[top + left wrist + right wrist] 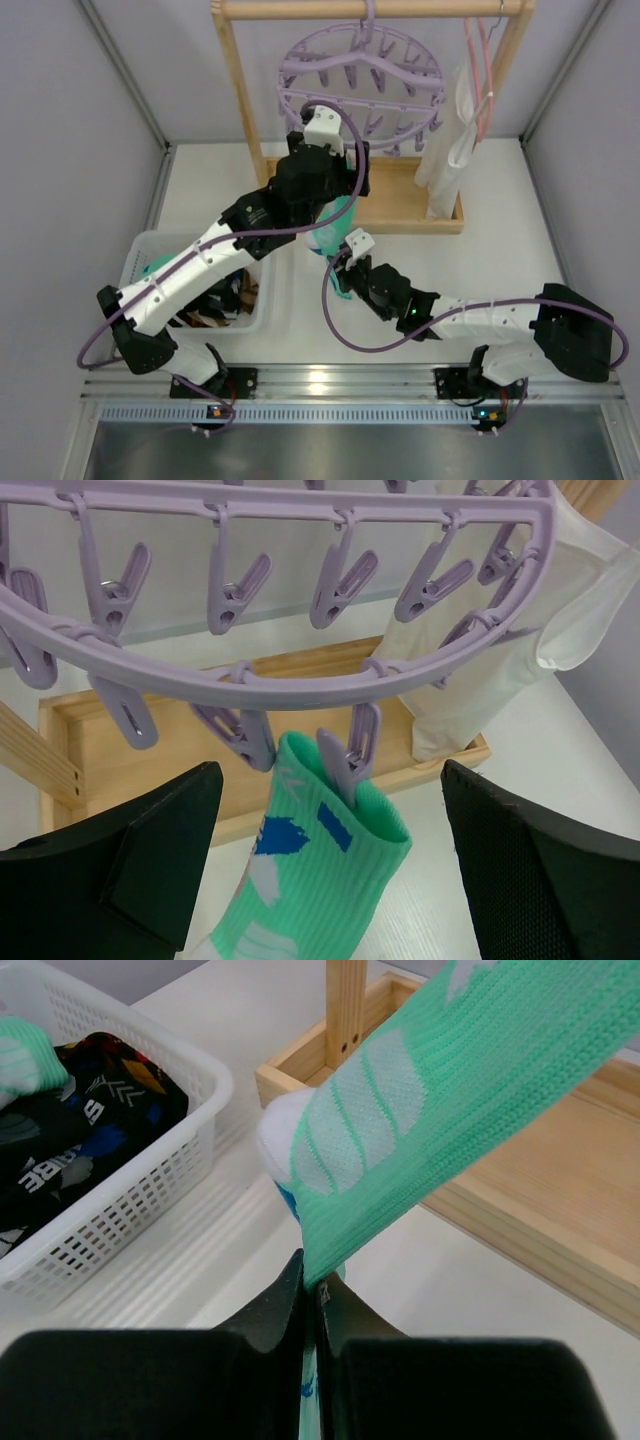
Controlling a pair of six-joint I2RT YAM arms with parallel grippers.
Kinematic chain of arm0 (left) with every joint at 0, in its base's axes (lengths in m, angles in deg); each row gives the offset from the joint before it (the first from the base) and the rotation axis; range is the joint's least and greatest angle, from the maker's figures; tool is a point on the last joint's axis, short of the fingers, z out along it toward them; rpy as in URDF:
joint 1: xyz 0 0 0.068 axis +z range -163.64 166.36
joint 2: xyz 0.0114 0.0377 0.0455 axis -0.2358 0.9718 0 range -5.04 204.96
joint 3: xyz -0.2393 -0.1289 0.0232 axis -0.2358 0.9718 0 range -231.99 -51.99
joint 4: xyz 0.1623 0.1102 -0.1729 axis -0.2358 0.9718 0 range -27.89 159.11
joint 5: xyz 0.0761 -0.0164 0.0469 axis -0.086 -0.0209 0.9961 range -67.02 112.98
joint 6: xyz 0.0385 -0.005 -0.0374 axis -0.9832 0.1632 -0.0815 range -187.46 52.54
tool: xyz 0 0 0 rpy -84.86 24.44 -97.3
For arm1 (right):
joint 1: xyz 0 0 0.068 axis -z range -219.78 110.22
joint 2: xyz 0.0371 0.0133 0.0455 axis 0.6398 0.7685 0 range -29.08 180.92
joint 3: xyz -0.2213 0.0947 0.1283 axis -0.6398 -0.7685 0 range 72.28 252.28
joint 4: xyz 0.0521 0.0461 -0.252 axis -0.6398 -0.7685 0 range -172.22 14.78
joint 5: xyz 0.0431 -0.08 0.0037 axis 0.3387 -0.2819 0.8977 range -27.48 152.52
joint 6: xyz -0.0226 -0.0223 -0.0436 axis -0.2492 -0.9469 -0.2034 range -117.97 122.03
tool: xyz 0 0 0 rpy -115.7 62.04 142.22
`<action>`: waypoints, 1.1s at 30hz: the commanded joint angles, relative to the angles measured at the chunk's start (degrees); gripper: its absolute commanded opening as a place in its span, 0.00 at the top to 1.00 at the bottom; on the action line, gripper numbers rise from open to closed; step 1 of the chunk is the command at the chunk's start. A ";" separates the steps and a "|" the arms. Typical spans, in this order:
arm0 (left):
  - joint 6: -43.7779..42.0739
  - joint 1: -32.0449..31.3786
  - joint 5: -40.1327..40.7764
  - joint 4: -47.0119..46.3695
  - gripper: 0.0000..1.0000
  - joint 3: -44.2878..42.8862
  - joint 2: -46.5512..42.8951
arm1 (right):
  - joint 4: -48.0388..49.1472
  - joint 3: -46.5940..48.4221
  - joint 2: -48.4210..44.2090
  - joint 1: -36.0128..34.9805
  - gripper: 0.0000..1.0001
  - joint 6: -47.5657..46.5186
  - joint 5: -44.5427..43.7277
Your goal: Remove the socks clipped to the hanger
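The round lavender hanger (360,85) hangs from a wooden rail, most of its pegs bare. One teal-and-white sock (320,880) with blue marks dangles from a single peg (352,750) on the ring's near side (300,685). My left gripper (330,772) is open, one finger on each side of the sock's cuff just below that peg, touching nothing. My right gripper (312,1270) is shut on the lower end of the same sock (450,1090), which stretches taut up and to the right. From above, the sock (330,232) shows between the two wrists.
A white basket (140,250) at the left holds several dark and teal socks (90,1110). The wooden rack's base tray (410,200) lies under the hanger. A long white cloth (450,150) hangs on a thin pink hanger (482,70) at the right.
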 commanded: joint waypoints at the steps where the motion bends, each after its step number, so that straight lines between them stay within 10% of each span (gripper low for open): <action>1: -2.04 -0.98 3.10 -2.61 0.06 -3.30 1.70 | 0.75 1.53 0.22 -1.26 1.00 0.54 -1.34; 33: -3.71 -0.63 16.46 -2.79 0.27 -2.78 4.70 | 0.57 2.23 2.59 -2.58 1.00 0.98 -1.25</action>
